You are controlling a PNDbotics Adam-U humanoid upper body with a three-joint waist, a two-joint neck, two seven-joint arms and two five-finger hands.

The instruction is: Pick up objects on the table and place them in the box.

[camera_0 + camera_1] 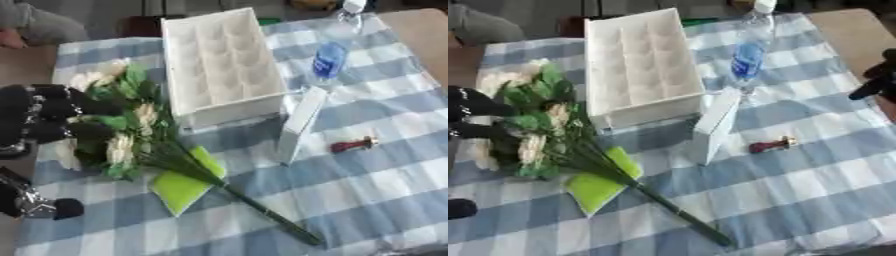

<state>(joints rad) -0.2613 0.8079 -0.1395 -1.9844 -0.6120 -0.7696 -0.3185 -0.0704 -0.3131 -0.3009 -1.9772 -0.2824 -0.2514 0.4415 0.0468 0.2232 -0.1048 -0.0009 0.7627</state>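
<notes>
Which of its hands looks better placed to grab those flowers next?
Probably the left. The left hand is already at the heads of the flowers, left of the white box. The right hand shows only at the right edge, far across the cloth.

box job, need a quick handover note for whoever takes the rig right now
Left robot hand: at the table's left edge, fingers reaching into the flower bunch; grip unclear.
Right robot hand: at the right edge, away from everything; fingers unclear.
White box: nothing in it.
Still on the cloth: flowers, green card, white carton, small red item, water bottle.
Done: nothing. Left: all of it.
</notes>
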